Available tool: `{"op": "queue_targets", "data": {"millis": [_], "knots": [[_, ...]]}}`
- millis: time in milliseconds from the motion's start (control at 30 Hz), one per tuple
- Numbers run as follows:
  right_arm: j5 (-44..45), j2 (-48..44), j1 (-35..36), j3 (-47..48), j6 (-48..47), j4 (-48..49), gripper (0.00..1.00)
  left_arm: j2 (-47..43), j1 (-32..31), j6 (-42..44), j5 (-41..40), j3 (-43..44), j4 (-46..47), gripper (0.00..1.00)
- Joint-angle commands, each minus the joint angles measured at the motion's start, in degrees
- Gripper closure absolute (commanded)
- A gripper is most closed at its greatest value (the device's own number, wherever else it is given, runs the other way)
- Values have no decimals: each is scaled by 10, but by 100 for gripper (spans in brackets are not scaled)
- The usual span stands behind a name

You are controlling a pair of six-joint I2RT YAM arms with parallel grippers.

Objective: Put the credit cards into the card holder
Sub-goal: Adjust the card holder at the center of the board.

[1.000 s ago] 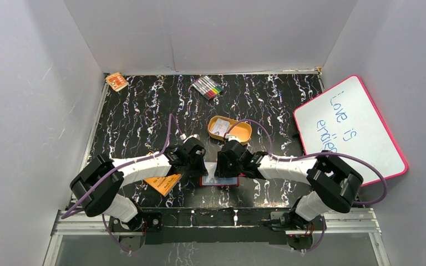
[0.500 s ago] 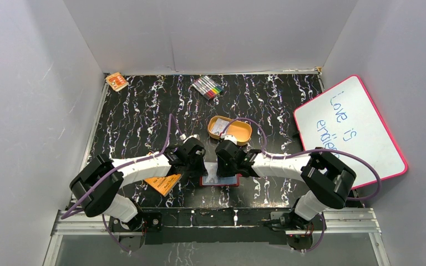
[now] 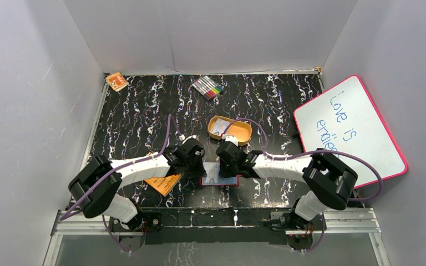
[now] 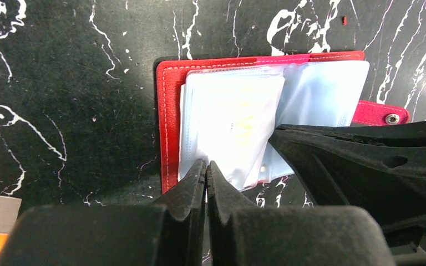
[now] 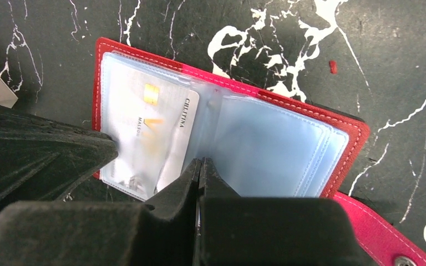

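The red card holder (image 3: 226, 177) lies open on the black marbled table near the front edge, between my two grippers. Its bluish-clear pockets show in the left wrist view (image 4: 321, 94) and the right wrist view (image 5: 266, 144). A pale credit card (image 4: 227, 119) with faint yellow print sits in a left-hand pocket; its chip shows in the right wrist view (image 5: 151, 94). My left gripper (image 4: 206, 166) is shut, tips at the near edge of that pocket. My right gripper (image 5: 199, 163) is shut, tips on the pockets by the fold. Another pale card (image 3: 220, 128) lies in the orange tin.
The orange oval tin (image 3: 243, 132) stands just behind the card holder. A flat orange booklet (image 3: 163, 182) lies to its left under the left arm. Coloured markers (image 3: 208, 87) and a small orange packet (image 3: 116, 81) lie at the back. A pink-framed whiteboard (image 3: 349, 127) leans at the right.
The right gripper has shifted slightly over the card holder, so more of the pale pockets shows. The left arm has hardly moved.
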Motion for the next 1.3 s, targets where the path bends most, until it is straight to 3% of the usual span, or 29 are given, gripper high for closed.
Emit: {"op": "queue_targets", "data": {"millis": [0, 267, 633, 900, 1067, 1267], "knots": [[46, -12, -1, -36, -11, -110, 92, -5, 2, 19, -42, -25, -90, 100], [61, -134, -1, 2, -13, -169, 88, -24, 2, 28, -32, 2, -102, 100], [73, -189, -57, 107, -69, -202, 54, -91, 1, 35, -51, 61, -146, 69], [-84, -240, -197, 9, -41, -149, 43, -158, 3, 39, -53, 26, -120, 51], [-133, -262, -206, -75, -20, -118, 43, -161, 2, 51, -17, 11, -81, 46], [-142, -268, -205, -108, -17, -125, 44, -151, 3, 64, 42, -2, -21, 44]]}}
